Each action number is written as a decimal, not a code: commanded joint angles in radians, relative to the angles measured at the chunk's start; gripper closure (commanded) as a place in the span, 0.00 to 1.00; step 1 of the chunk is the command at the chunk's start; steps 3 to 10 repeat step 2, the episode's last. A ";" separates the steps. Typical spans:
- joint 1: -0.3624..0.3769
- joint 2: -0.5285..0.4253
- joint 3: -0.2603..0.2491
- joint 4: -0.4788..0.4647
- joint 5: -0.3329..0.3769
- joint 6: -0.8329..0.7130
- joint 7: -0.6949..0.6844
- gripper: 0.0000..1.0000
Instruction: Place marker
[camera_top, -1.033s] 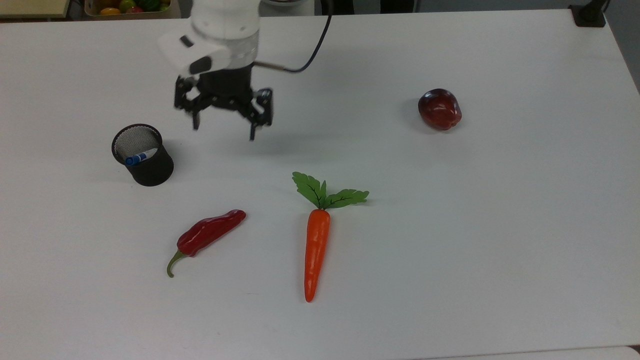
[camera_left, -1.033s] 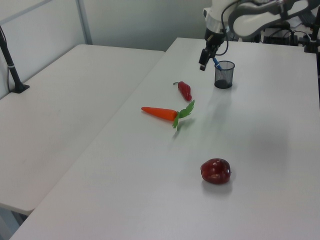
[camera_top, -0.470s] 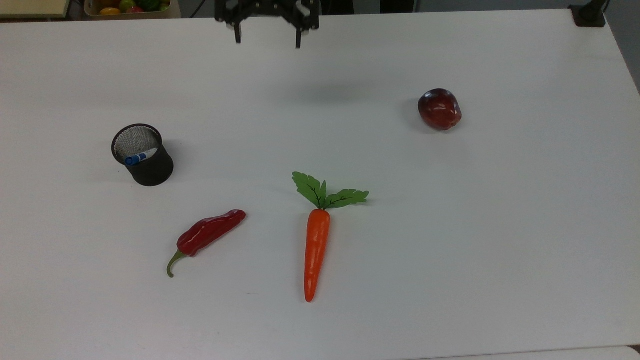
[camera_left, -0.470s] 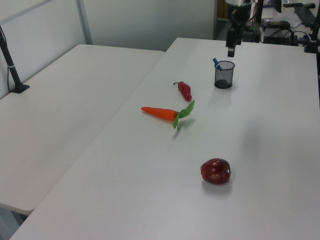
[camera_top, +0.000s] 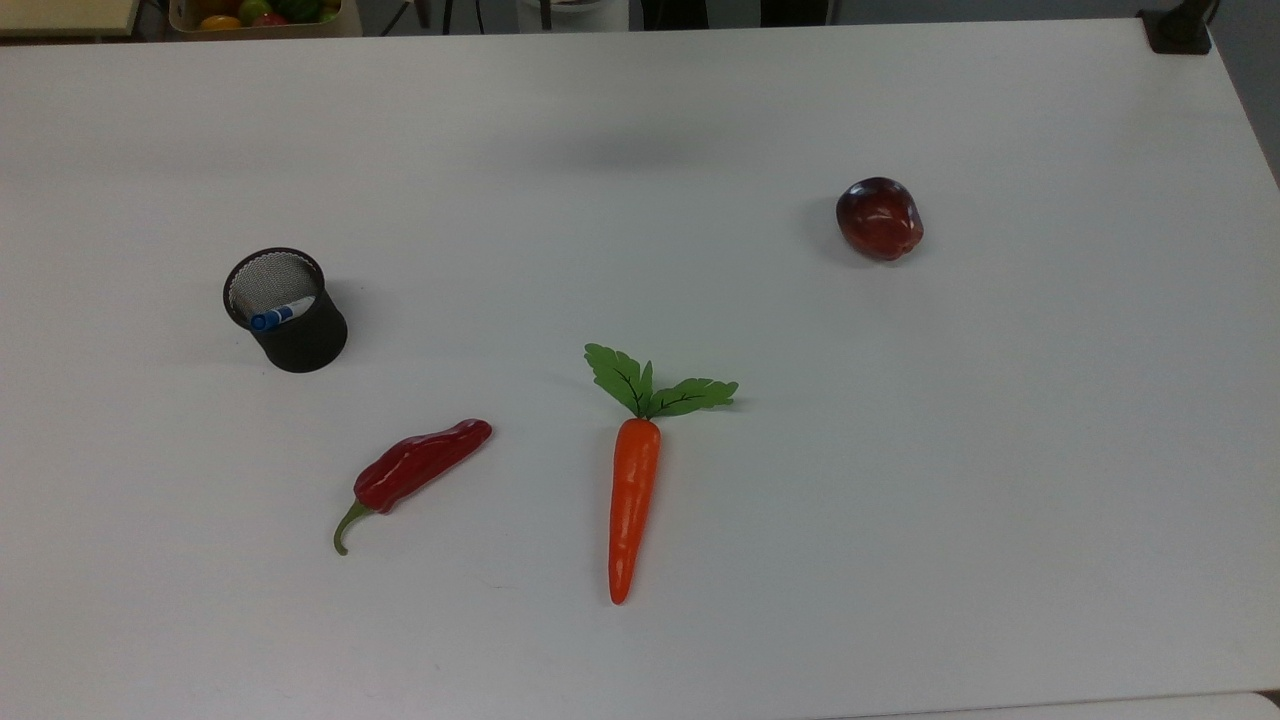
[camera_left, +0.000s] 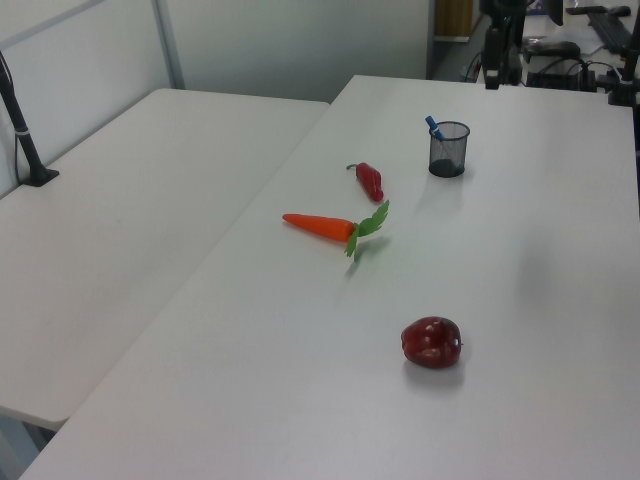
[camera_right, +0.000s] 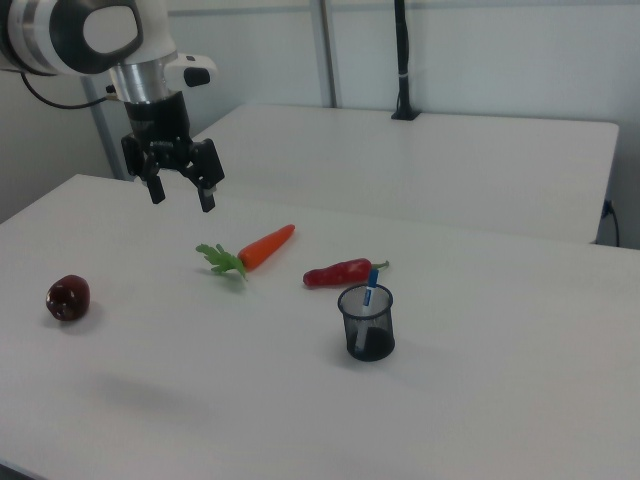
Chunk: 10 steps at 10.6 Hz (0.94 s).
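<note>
I had pulled the gripper (camera_right: 180, 192) up and away, fingers spread and empty; the marker (camera_top: 279, 315) stood in the cup (camera_top: 290, 340), placed.

The black mesh cup (camera_top: 287, 312) hides most of the marker (camera_top: 272, 317) — just its blue-capped end shows.

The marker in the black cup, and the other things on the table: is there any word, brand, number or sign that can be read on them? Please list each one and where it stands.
No text can be read in these pictures.
The marker stands in the mesh cup and shows white and blue, but any print on it is too small to read.
The carrot, the red pepper and the apple show no writing.
The gripper, with its fingers open, shows no readable mark.
</note>
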 joint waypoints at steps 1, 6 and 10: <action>-0.010 -0.007 -0.008 0.024 0.012 -0.046 -0.030 0.00; -0.010 -0.004 -0.008 0.030 0.009 -0.052 -0.029 0.00; -0.010 -0.004 -0.008 0.030 0.009 -0.052 -0.029 0.00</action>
